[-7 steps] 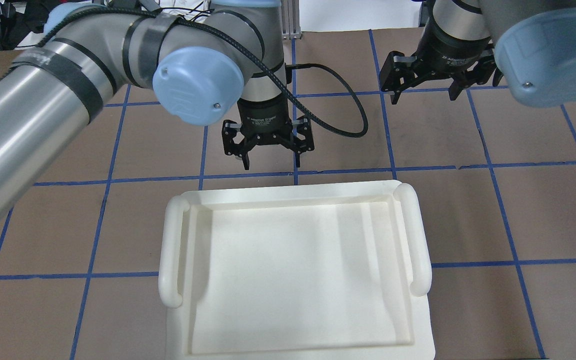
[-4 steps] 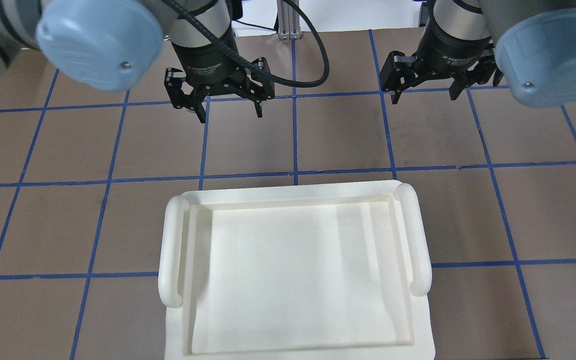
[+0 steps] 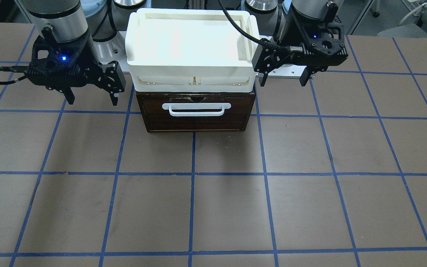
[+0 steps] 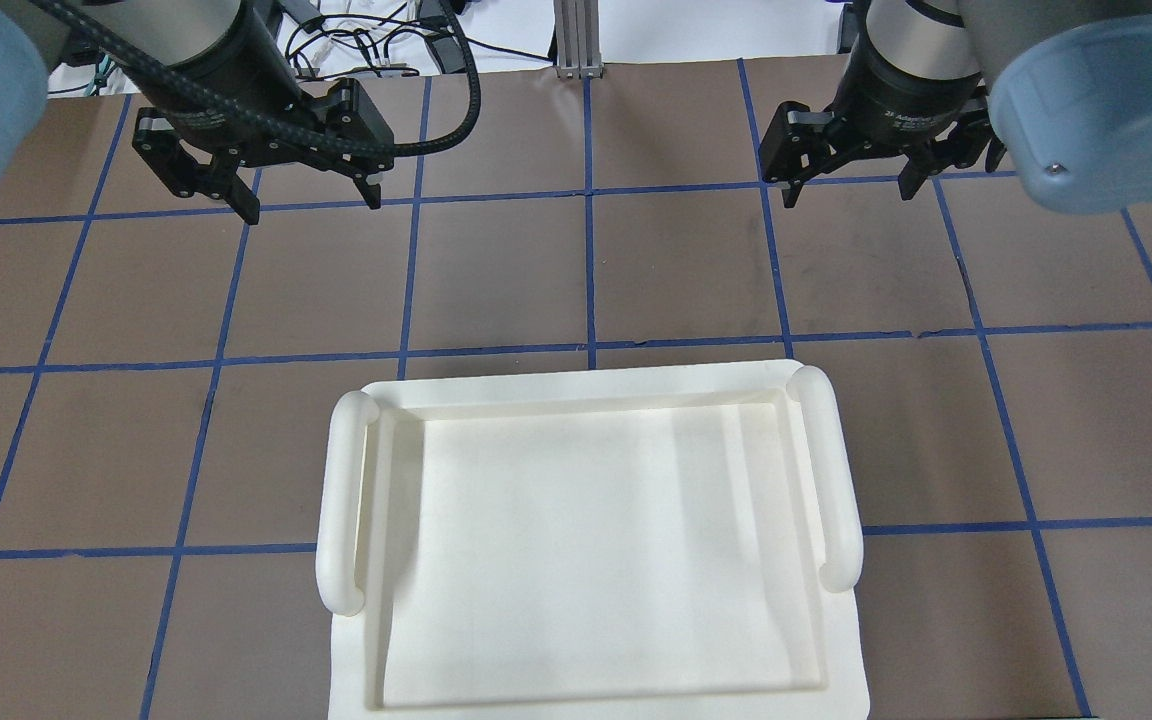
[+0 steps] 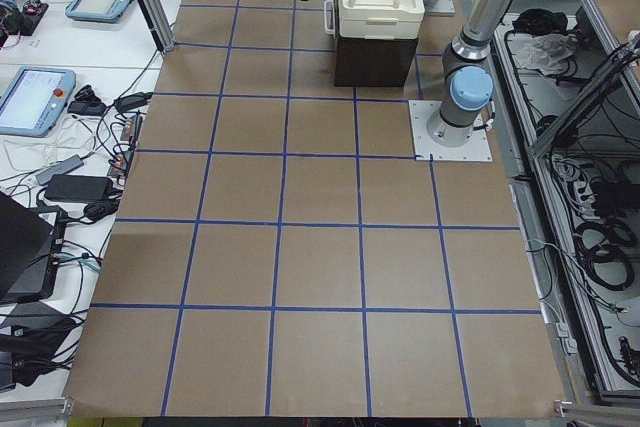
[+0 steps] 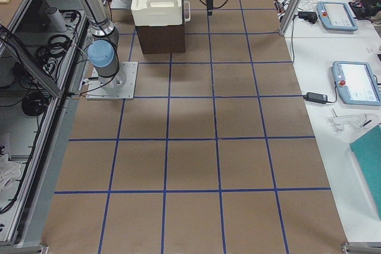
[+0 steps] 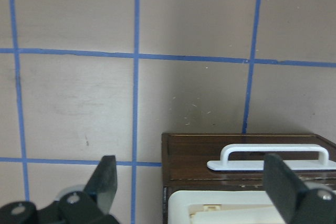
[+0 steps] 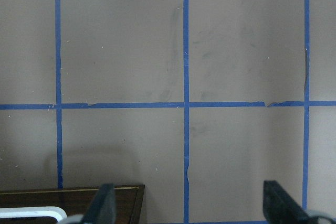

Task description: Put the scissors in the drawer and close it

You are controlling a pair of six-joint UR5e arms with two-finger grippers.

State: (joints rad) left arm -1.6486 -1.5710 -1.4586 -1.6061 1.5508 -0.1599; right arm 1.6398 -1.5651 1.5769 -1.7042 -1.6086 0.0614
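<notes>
The drawer (image 3: 195,120) is shut: its dark brown front panel with the white bar handle (image 3: 197,108) sits flush in the cabinet. It also shows in the left wrist view (image 7: 194,156). The scissors show in no view. My left gripper (image 4: 311,208) is open and empty, hanging above the table to the left of the drawer; in the front view it (image 3: 282,81) is on the right. My right gripper (image 4: 848,197) is open and empty to the right of the drawer; in the front view it (image 3: 92,101) is on the left.
A cream-white plastic bin (image 4: 341,500) with side handles sits on top of the drawer cabinet and looks empty. Brown table mat with a blue tape grid (image 3: 193,174) lies in front. Monitors and cables lie on side benches (image 5: 40,97).
My left gripper has moved from in front of the drawer's middle out to the left and farther from the bin. It stays open. The right gripper has not moved.
</notes>
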